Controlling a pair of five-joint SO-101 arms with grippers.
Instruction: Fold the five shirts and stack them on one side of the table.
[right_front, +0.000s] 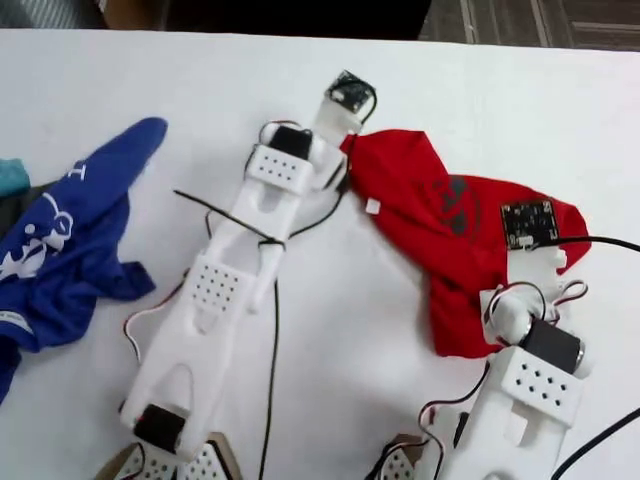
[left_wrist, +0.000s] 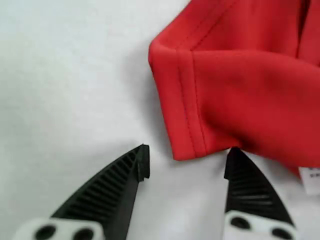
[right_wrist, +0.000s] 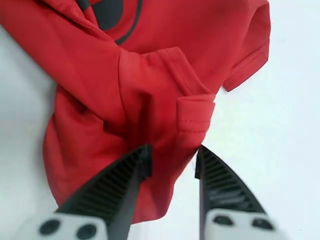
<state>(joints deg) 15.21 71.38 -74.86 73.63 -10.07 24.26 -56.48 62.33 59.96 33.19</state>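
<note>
Red shirt (right_front: 450, 230) lay bunched toward 3 o'clock on the desk (right_front: 350, 330), blue shirt (right_front: 70, 240) at 9. Left claw (left_wrist: 188, 152) gaped wide at a hem corner and could slip off it. Right claw (right_wrist: 173, 152) stood open over a thick fold: pinching several layers there could drag the whole lump!

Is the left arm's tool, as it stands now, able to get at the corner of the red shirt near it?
Probably yes. The left tool is open, and the hemmed corner of the red shirt lies just ahead between its tips, on the white table, with nothing in the way.
</note>
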